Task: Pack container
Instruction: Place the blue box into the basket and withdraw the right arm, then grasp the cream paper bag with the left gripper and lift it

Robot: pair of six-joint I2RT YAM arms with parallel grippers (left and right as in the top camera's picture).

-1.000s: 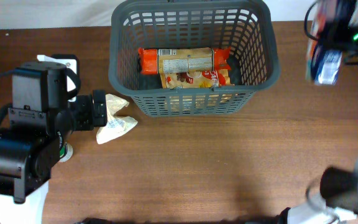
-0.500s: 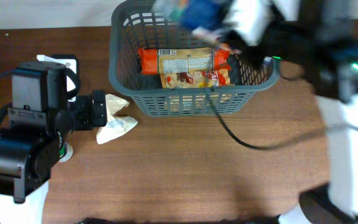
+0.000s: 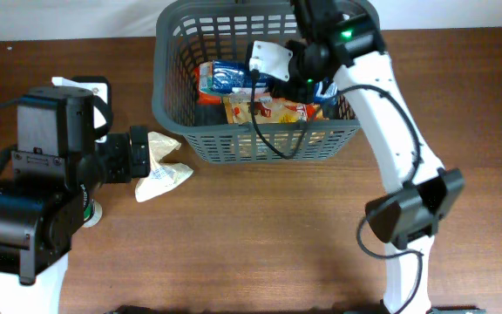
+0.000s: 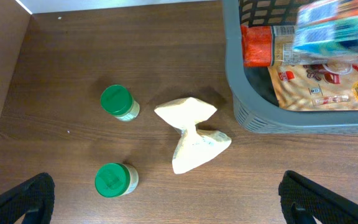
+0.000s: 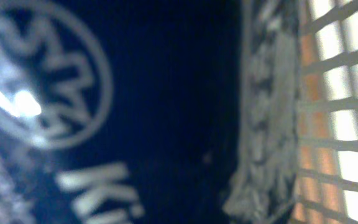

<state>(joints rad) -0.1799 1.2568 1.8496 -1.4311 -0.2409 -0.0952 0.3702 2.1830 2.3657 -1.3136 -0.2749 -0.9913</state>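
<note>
The container (image 3: pixel 268 142) stands at the far middle of the table (image 3: pixel 260 244), its back rim close to the far table edge. In the left wrist view its rounded near-left corner (image 4: pixel 232 93) is seen. Inside lie a pack with orange ends (image 3: pixel 206 83) and, below it, a red and beige snack bag (image 3: pixel 273 111) against the front wall.

The right gripper (image 3: pixel 255 77) reaches over the right rim into the container, at a blue package (image 3: pixel 227 77) which sits above the other packs. The right wrist view is filled by dark blue wrapping (image 5: pixel 104 112), with the lattice wall just to the right. The fingers are closed on the package.

Left of the container, apart from its wall, lies a crumpled pale bag (image 4: pixel 191 140). Two green-lidded jars (image 4: pixel 117 101) (image 4: pixel 112 180) stand further left, apart from each other.

The left gripper (image 4: pixel 166 202) hangs above the bag, fingers spread wide and holding nothing. A broad strip of wood lies between the container's front wall and the near table edge, crossed only by the right arm.
</note>
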